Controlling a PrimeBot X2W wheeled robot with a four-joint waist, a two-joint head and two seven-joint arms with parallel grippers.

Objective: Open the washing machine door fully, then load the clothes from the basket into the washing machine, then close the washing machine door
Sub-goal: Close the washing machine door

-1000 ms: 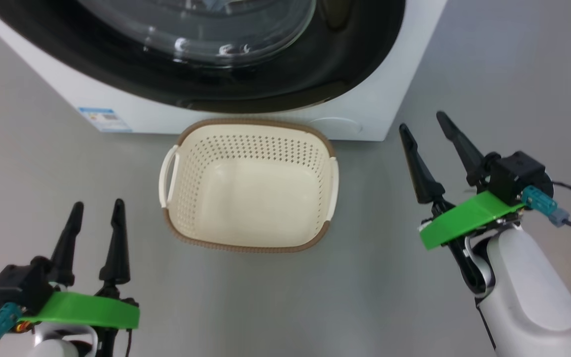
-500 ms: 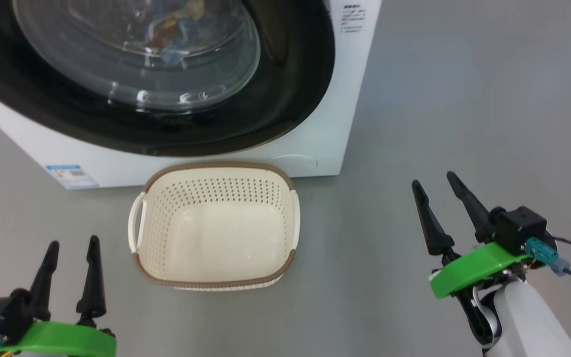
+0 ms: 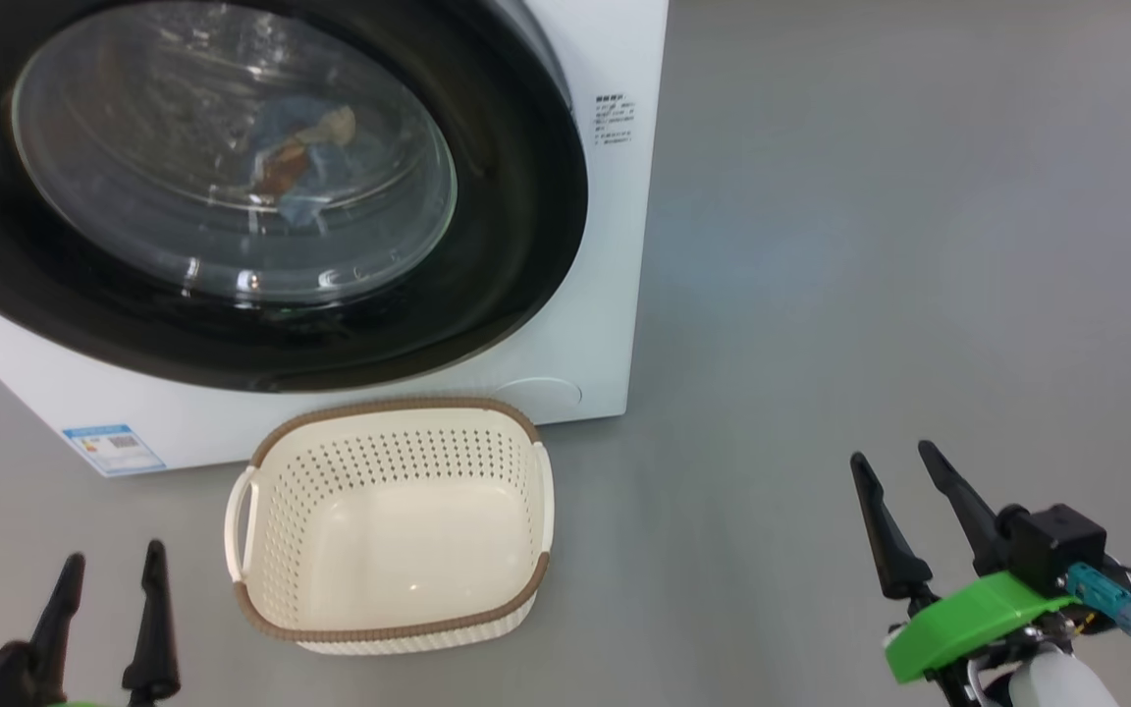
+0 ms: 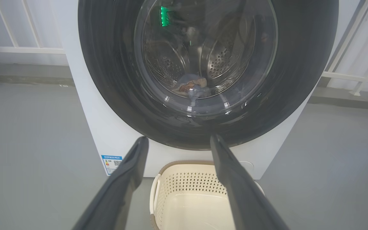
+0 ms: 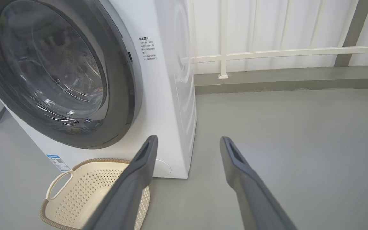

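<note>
Clothes [image 3: 296, 167] are seen behind the closed washing machine door [image 3: 516, 216]; left end effector [image 3: 114, 552] and right end effector [image 3: 890, 452] are held spread, flanking the basket [image 3: 394, 405].

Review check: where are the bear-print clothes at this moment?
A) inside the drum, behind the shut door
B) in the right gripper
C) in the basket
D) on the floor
A: the clothes show through the glass of the shut washing machine door, while the basket stands empty.
</note>
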